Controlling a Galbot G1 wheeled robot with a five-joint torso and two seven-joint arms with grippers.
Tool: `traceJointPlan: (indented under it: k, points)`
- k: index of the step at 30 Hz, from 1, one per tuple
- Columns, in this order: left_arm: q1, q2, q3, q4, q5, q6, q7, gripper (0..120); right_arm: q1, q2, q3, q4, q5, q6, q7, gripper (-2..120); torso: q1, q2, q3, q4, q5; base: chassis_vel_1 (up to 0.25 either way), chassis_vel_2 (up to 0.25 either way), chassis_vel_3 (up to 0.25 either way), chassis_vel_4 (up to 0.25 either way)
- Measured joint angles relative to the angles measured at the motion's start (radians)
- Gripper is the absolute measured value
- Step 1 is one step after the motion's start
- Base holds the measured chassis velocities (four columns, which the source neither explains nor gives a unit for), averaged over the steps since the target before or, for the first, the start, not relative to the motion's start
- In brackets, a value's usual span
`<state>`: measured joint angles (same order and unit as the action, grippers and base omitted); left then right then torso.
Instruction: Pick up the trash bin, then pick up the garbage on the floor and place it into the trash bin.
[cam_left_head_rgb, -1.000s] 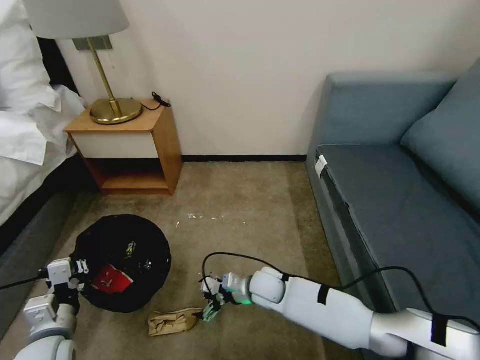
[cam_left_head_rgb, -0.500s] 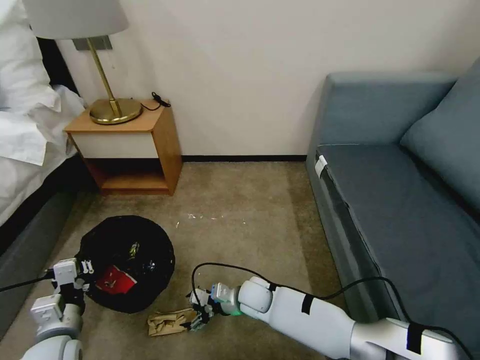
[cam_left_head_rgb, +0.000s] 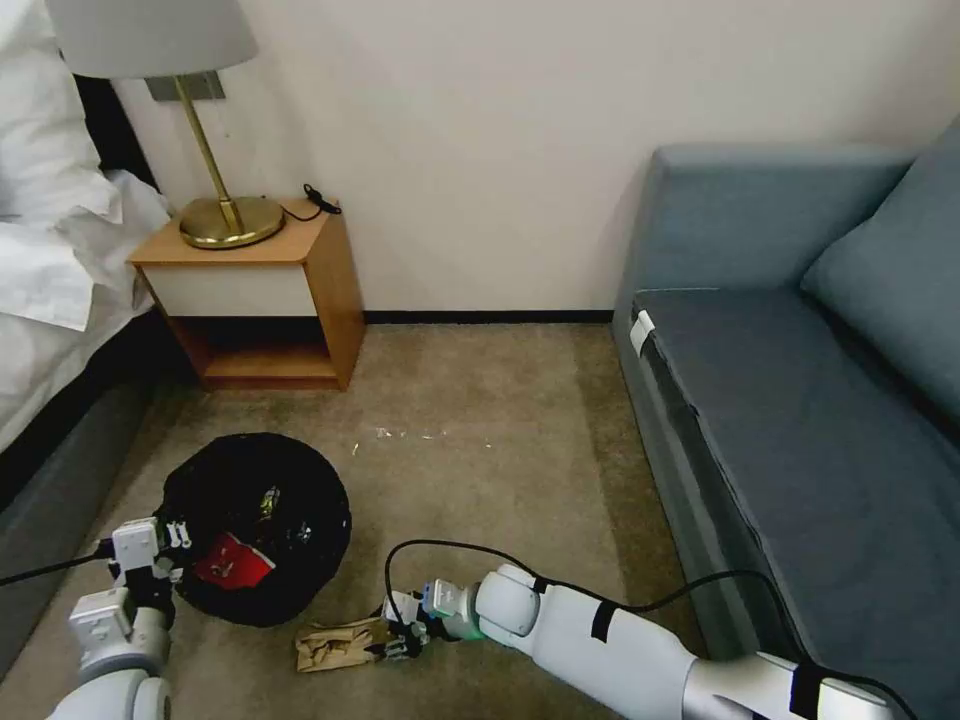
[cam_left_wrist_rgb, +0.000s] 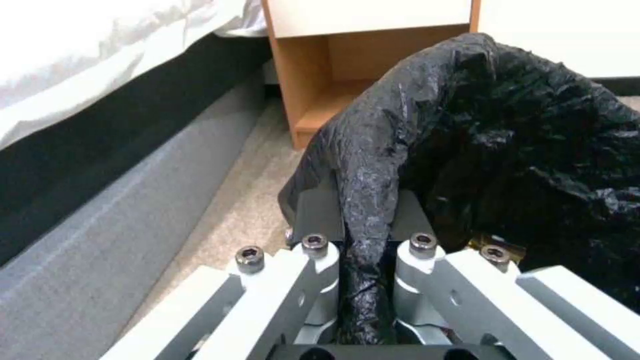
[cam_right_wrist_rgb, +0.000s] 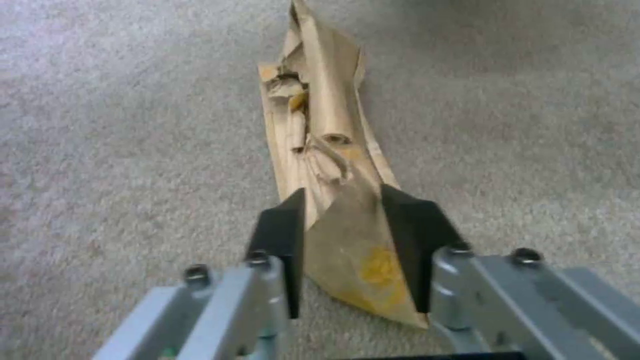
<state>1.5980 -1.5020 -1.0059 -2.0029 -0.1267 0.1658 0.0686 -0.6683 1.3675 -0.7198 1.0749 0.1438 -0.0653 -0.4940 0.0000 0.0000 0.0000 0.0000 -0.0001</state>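
Garbage left on the carpet is a crumpled paper bag (cam_right_wrist_rgb: 333, 165) beside our trash bin (cam_left_head_rgb: 255, 525); our right gripper (cam_right_wrist_rgb: 347, 250) straddles its end, jaws part-open; we should close squarely; our left gripper (cam_left_wrist_rgb: 363, 260) pinches the liner.

Glossy black bin liner (cam_left_head_rgb: 255, 530) holding a red-and-white packet (cam_left_head_rgb: 232, 560); tan paper bag (cam_right_wrist_rgb: 333, 200) with yellow stain; beige carpet (cam_left_head_rgb: 480, 450); blue-grey sofa (cam_left_head_rgb: 800, 400).

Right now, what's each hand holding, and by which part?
Left hand grips the trash bin by a pinched fold of its black bag at the rim. Right hand straddles one end of the brown paper bag, not visibly clamped.
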Motion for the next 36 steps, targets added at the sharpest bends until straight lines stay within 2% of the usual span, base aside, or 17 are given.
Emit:
traceJointPlan:
  k: [2, 5, 6, 8, 14, 16, 18, 20, 23, 28, 32, 36]
  points:
    - [0.001, 0.000, 0.000, 0.000, 0.000, 0.000, 0.000, 7, -0.003, 0.001, 0.002, -0.002, -0.002, 0.003, -0.001, 25, 0.000, 0.000, 0.000, 0.0000, 0.0000, 0.000, 0.000, 0.000, 0.000]
    - [0.003, 0.002, -0.003, 0.001, -0.001, 0.000, 0.000, 7, -0.011, 0.004, 0.006, -0.008, -0.009, 0.016, -0.004, 10, 0.000, 0.000, 0.000, 0.0000, 0.0000, 0.000, 0.000, 0.000, 0.000]
    - [0.003, 0.002, -0.003, 0.001, -0.001, 0.000, 0.000, 7, -0.011, 0.004, 0.006, -0.008, -0.009, 0.016, -0.004, 10, 0.000, 0.000, 0.000, 0.0000, 0.0000, 0.000, 0.000, 0.000, 0.000]
    - [0.003, 0.002, -0.003, 0.002, -0.001, 0.000, 0.000, 7, -0.012, 0.005, 0.010, -0.011, -0.011, 0.023, -0.005, 0, 0.000, 0.000, 0.000, 0.0000, 0.0000, 0.000, 0.000, 0.000, 0.000]
    - [0.001, 0.004, -0.003, 0.008, -0.002, 0.000, 0.000, 7, -0.009, -0.005, 0.035, -0.005, -0.017, 0.037, -0.006, 0, 0.000, 0.000, 0.000, 0.0001, 0.0001, 0.000, 0.000, 0.000, 0.000]
    - [0.000, 0.010, -0.003, 0.012, -0.005, 0.000, 0.000, 7, -0.009, -0.028, 0.063, 0.020, -0.020, 0.045, -0.003, 0, 0.000, 0.000, 0.000, 0.0001, 0.0002, 0.000, 0.000, 0.000, 0.000]
    - [-0.001, 0.021, -0.003, 0.019, -0.012, -0.001, 0.000, 7, -0.013, -0.085, 0.090, 0.074, -0.003, 0.047, 0.010, 0, 0.000, 0.000, 0.000, 0.0001, 0.0003, 0.000, 0.000, 0.000, 0.000]
    - [-0.001, 0.023, -0.003, 0.021, -0.014, -0.001, 0.000, 7, -0.014, -0.103, 0.099, 0.094, 0.005, 0.046, 0.014, 0, 0.000, 0.000, 0.000, 0.0000, 0.0001, 0.000, 0.000, 0.000, 0.000]
    - [-0.004, 0.031, 0.006, 0.032, -0.018, -0.005, 0.000, 7, -0.026, -0.220, 0.166, 0.229, 0.056, 0.015, 0.047, 0, 0.000, 0.000, 0.000, 0.0000, 0.0002, 0.000, 0.000, 0.000, 0.000]
    - [-0.006, 0.029, 0.017, 0.039, -0.017, -0.013, 0.001, 7, -0.034, -0.287, 0.219, 0.325, 0.089, 0.001, 0.061, 0, 0.000, 0.000, 0.000, -0.0003, 0.0001, 0.000, 0.000, 0.000, 0.000]
    - [-0.005, 0.027, 0.021, 0.037, -0.015, -0.016, 0.003, 7, -0.033, -0.323, 0.275, 0.415, 0.132, -0.016, 0.081, 0, 0.000, 0.000, 0.000, -0.0002, 0.0002, 0.000, 0.000, 0.000, 0.000]
    - [-0.002, 0.035, 0.020, 0.027, -0.019, -0.015, 0.005, 7, -0.018, -0.296, 0.327, 0.476, 0.170, -0.025, 0.096, 0, 0.000, 0.000, 0.000, 0.0000, 0.0002, 0.000, 0.000, 0.000, 0.000]
